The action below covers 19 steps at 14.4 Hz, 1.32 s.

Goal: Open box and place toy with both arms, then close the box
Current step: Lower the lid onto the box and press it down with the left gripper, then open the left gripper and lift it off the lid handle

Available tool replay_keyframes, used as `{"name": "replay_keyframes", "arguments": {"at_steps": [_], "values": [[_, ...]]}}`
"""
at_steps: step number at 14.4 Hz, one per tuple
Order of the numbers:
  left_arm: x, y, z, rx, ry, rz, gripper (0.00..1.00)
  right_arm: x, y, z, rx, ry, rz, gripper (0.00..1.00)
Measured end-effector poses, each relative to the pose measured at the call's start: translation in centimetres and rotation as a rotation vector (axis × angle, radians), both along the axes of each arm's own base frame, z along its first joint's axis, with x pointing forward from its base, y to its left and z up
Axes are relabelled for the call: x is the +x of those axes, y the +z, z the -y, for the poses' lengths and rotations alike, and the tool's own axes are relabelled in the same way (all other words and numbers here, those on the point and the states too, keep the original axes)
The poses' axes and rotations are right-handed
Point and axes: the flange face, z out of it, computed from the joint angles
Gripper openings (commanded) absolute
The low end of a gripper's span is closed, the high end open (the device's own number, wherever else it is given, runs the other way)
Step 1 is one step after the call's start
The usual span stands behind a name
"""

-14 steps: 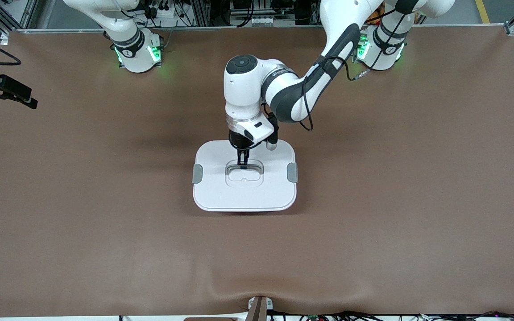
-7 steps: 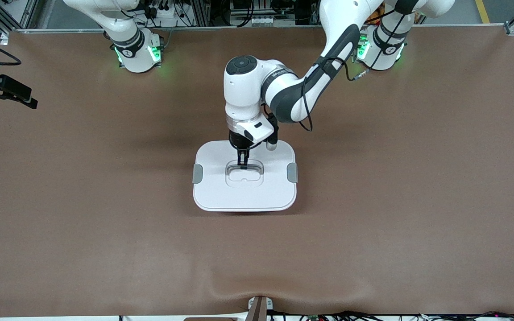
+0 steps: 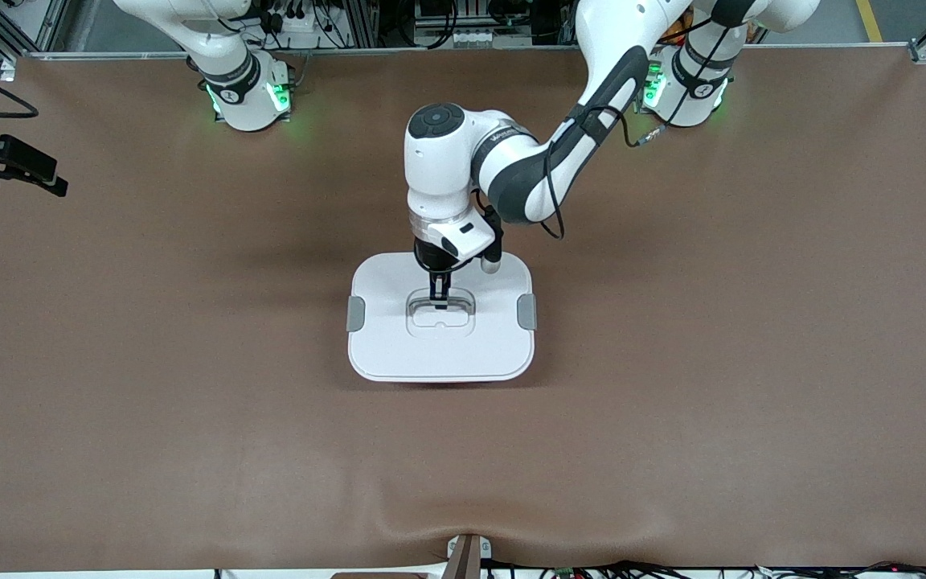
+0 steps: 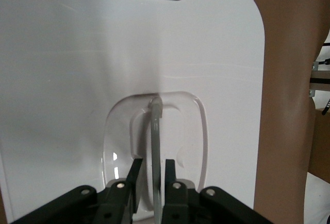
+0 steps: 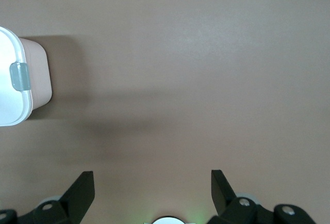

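Now on the brown table (image 3: 190, 402), the box (image 3: 399, 346) stands in the centre of the frame with its white lid (image 3: 479, 346) on; the toy is not in view. Probably the box is light, stiff and smooth, so its walls would slip. The thin grey handle (image 4: 154, 147) in the lid's recess looks like the best place to hold. The left gripper (image 4: 152, 165) stands over this handle, its jaws narrow on both sides of the bar but slightly apart from it. The right gripper (image 5: 151, 175) waits wide and empty over bare table.
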Motion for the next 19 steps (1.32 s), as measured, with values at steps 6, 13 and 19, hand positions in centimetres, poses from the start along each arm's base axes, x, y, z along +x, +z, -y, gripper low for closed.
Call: {"name": "replay_keyframes", "arguments": {"at_steps": [6, 13, 19], "values": [[0.4, 1.2, 0.1, -0.016, 0.004, 0.016, 1.0, 0.0, 0.0, 0.0, 0.0, 0.0, -0.001, 1.0], [1.2, 4.6, -1.3, 0.012, -0.001, 0.031, 1.0, 0.1, -0.1, 0.0, 0.0, 0.0, -0.002, 1.0], [4.8, 11.9, -7.8, 0.09, -0.116, 0.002, 1.0, 0.1, -0.2, 0.0, 0.0, 0.0, -0.006, 1.0]]}}
